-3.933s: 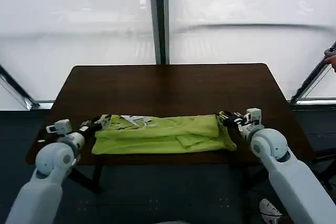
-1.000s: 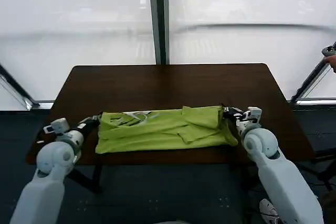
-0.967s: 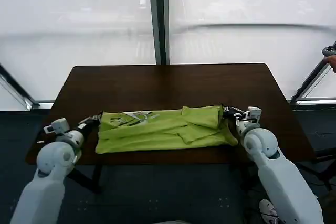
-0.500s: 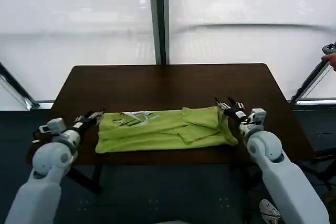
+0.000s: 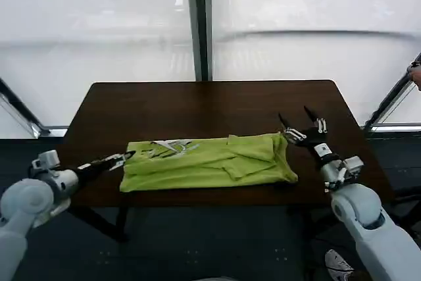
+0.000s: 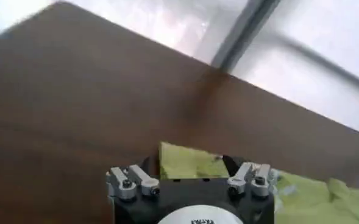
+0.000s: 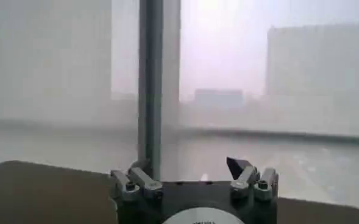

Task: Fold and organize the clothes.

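Nearest me, both arms have pulled back from the cloth. The left gripper [image 5: 125, 156] now sits just off the shirt's left end, low over the table's front edge, and I cannot tell whether its tips are parted or together. A moment ago it was tucked right against the fabric there.

The right gripper [image 5: 301, 125] has lifted clear; its fingers are spread wide and hold nothing, raised above and just beyond the shirt's right end, where half a second back they were down at the hem.

Between the two pincers lies the T-shirt [image 5: 207, 162], folded into a long band along the front of the table [image 5: 210, 106], sleeves turned in, the white label [image 5: 172, 144] showing near the left gripper's side. The cloth has stayed put since the release, with a loose flap bunched toward the right gripper.

I'd judge the lengthwise fold is done and let go; what remains looks like folding the band end over end.

Behind the pincers, the far half of the table is bare wood.
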Available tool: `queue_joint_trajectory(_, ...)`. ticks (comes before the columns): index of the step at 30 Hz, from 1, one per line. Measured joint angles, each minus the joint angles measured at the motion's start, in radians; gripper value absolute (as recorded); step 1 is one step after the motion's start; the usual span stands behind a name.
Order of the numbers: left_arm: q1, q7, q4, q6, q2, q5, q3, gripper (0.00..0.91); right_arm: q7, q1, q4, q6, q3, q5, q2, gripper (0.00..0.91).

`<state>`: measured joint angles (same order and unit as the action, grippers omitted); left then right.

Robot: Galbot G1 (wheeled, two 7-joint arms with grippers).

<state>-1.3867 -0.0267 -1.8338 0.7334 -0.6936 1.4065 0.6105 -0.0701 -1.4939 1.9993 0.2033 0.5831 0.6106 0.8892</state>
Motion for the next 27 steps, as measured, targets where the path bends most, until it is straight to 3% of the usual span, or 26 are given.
queue_joint_trajectory(8, 0.029, 0.004, 0.0, 0.001, -0.022, -0.002, -0.031, 0.878, 0.001, 0.004, 0.01, -0.004, -0.001, 0.0, 0.002, 0.878)
queue_joint_trajectory(10, 0.031, 0.005, 0.0, 0.001, -0.028, -0.005, -0.035, 0.8, 0.001, 0.006, 0.011, -0.005, -0.001, 0.0, 0.004, 0.878)
queue_joint_trajectory(12, 0.036, 0.007, 0.0, 0.001, -0.038, -0.009, -0.038, 0.624, 0.002, 0.008, 0.014, -0.005, -0.003, 0.0, 0.006, 0.878)
queue_joint_trajectory(13, 0.038, 0.007, -0.001, 0.001, -0.041, -0.013, -0.04, 0.341, 0.002, 0.01, 0.014, -0.006, -0.004, 0.0, 0.007, 0.878)
queue_joint_trajectory(14, 0.041, 0.008, 0.0, 0.001, -0.043, -0.016, -0.042, 0.215, 0.002, 0.011, 0.015, -0.006, -0.005, 0.0, 0.008, 0.878)
queue_joint_trajectory(15, 0.044, 0.009, 0.001, 0.001, -0.047, -0.019, -0.044, 0.107, 0.002, 0.012, 0.016, -0.006, -0.006, 0.0, 0.009, 0.878)
queue_joint_trajectory(16, 0.045, 0.01, 0.001, 0.001, -0.05, -0.021, -0.045, 0.107, 0.002, 0.014, 0.017, -0.007, -0.006, 0.0, 0.009, 0.878)
queue_joint_trajectory(17, 0.045, 0.011, 0.002, 0.001, -0.053, -0.024, -0.046, 0.01, 0.002, 0.016, 0.017, -0.007, -0.006, 0.0, 0.01, 0.878)
queue_joint_trajectory(27, 0.039, 0.043, -0.013, 0.007, -0.08, -0.065, -0.033, 0.0, 0.022, 0.039, 0.02, -0.021, -0.017, 0.001, 0.018, 0.878)
